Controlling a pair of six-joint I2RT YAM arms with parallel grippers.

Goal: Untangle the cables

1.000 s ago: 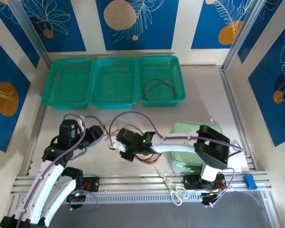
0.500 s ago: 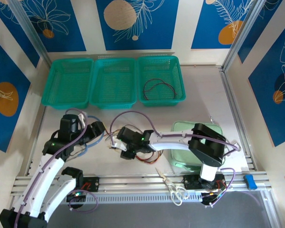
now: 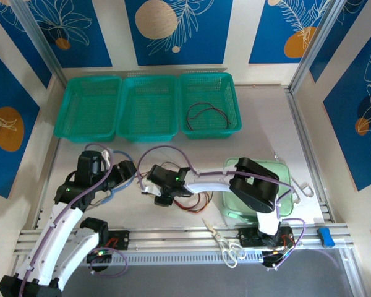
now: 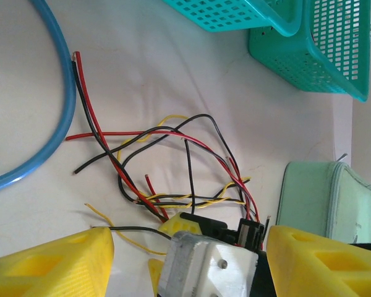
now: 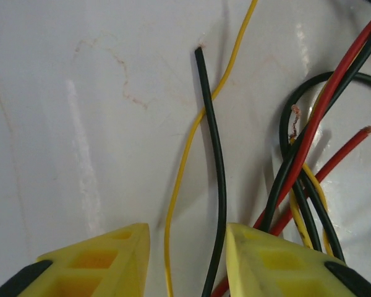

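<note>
The cables [image 4: 173, 158] lie as a loose tangle of red, black and yellow wires on the white table, just ahead of my left gripper [image 4: 188, 247], whose yellow fingers [image 4: 49, 266] stand wide open on either side of the right gripper's grey body [image 4: 210, 263]. In the top view the tangle [image 3: 188, 203] sits under the right arm. My right gripper [image 5: 185, 247] is open close above the table, with one yellow wire [image 5: 179, 179] and one black wire [image 5: 217, 161] running loose between its fingers. Another dark cable [image 3: 204, 115] lies in the rightmost basket.
Three teal baskets [image 3: 149, 78] line the back of the table. A light-blue tube [image 4: 62, 80] curves at the left of the tangle. A green pouch [image 4: 324, 198] lies to its right, and scissors [image 3: 226, 244] rest on the front rail.
The right gripper has opened from shut and slid a little left over the wire ends. The left gripper's fingers have spread wider; that arm has barely moved.
</note>
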